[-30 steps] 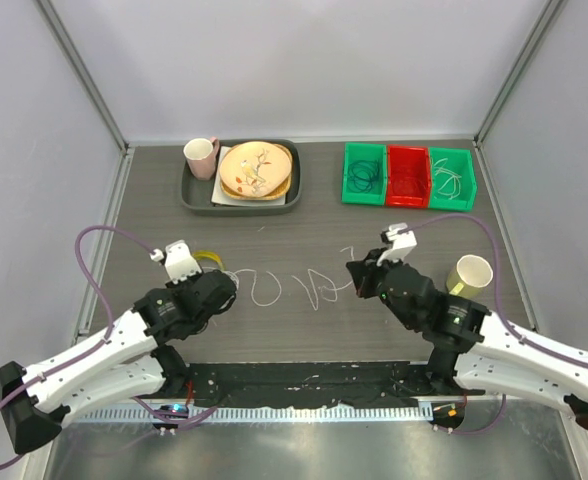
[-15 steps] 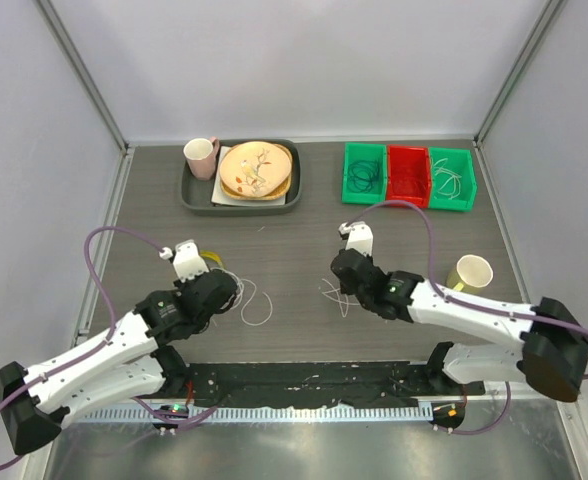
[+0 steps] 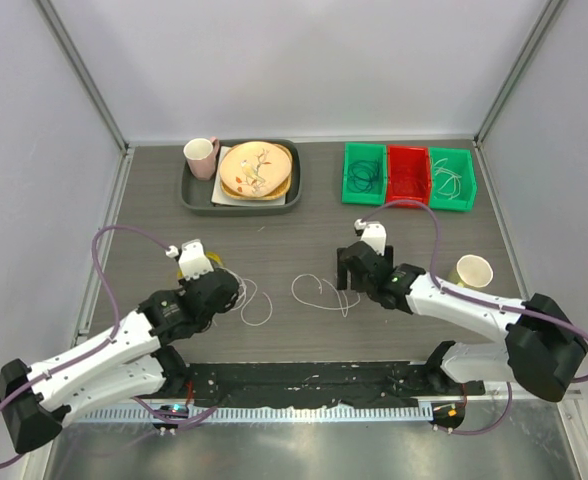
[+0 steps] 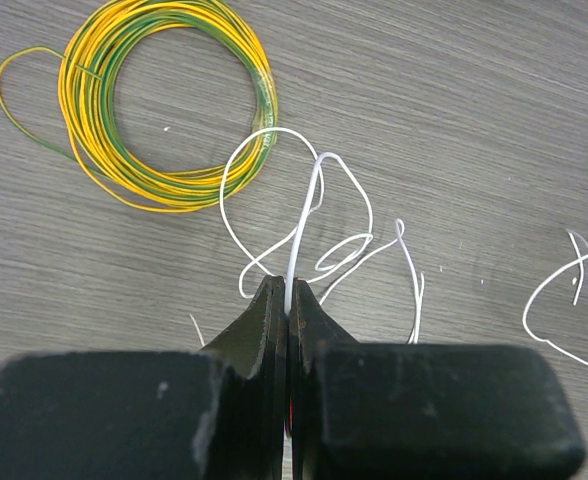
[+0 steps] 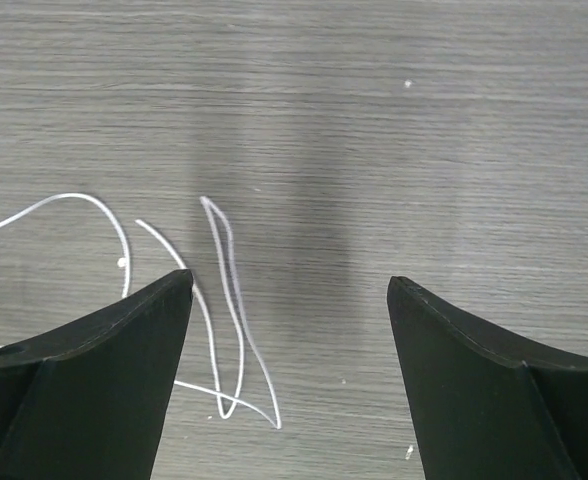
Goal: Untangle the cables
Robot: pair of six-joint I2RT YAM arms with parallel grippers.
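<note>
Cables (image 3: 296, 291) sprawl mid-table, white loops strung from 9 to 3 o'clock. My left gripper (image 4: 288, 300) is clamped on one white strand (image 4: 302, 215) pointing to 12; my right gripper (image 5: 290, 280) hangs spread above another.

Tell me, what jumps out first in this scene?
Thin white cables scrawled on the dark table between two robot arms stand out first. The left fingers pinch one strand beside a yellow-green wire coil, while the right fingers stand open over another. Bright green and red bins sit at the far right.
</note>
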